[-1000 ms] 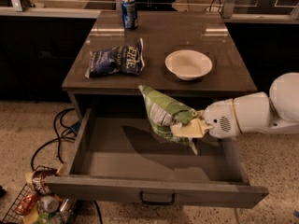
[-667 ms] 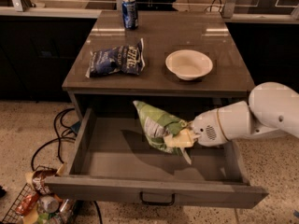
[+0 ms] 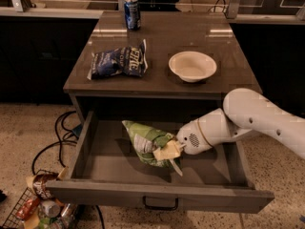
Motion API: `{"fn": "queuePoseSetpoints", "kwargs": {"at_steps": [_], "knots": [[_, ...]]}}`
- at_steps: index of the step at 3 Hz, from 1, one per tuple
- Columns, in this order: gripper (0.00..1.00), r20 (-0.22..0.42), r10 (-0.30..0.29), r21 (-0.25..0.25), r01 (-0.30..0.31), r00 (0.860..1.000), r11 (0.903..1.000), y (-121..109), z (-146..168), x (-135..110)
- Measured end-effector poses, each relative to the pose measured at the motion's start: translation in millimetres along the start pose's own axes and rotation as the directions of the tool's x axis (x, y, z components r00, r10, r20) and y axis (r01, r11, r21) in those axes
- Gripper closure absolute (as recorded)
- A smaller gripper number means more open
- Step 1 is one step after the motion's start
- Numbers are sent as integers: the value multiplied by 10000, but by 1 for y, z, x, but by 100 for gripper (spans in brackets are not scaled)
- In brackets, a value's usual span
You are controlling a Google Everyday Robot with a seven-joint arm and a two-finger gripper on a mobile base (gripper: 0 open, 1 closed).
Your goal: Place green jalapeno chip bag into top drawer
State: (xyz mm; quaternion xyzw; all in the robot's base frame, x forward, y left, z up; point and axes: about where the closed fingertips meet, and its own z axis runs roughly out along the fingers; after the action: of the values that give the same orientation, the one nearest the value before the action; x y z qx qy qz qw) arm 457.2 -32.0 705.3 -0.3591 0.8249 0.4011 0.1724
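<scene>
Low inside the drawer, the gripper has its jaws clamped on the green bag; placing seems nearly done, with release next.

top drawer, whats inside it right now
The open top drawer contains the green jalapeno chip bag, clamped in the tool down inside it. No other item shows; the floor beneath bag and tool is covered.

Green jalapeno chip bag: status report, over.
Gripper shut on green jalapeno chip bag, inside the open top drawer. Bag low, contact with the bottom unclear. Blue chip bag, bowl, can on tabletop, out of the way.
</scene>
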Motion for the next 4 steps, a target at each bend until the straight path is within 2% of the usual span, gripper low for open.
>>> {"fn": "queuePoseSetpoints", "kwargs": {"at_steps": [1,2,3,4], "knots": [[100,-343,7,-402,-21,9994,9992,6,24,-2],[83,-380,-10,-445,-7,9993,9990,7,26,-2],[61,-400,-22,-469,3,9992,9989,8,28,-2],[29,-431,-40,-505,18,9991,9987,9,29,-2]]}}
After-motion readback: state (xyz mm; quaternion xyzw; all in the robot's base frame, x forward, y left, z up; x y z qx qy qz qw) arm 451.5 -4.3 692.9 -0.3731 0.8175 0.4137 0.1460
